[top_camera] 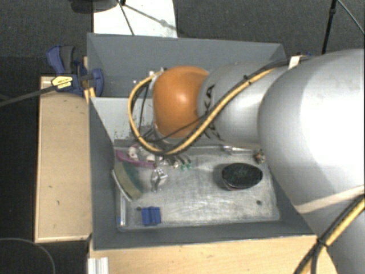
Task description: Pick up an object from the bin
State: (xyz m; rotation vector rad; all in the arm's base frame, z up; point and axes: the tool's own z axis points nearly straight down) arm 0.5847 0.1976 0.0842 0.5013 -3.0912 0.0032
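Observation:
My gripper [157, 177] hangs below the orange wrist cover, low over the left half of the bin floor. Just to its left lies a curved grey-green scoop-like piece [128, 179], with a purple strip [137, 160] above it. A small blue block [150, 215] rests near the front wall, below the gripper. To the right, a flat black round disc [238, 176] lies on the floor, well apart from the gripper. Nothing shows as held.
A small metal piece [230, 149] lies by the back wall at the right. Tiny green bits [185, 164] sit right of the gripper. The arm and its yellow cable cover the bin's back and right side.

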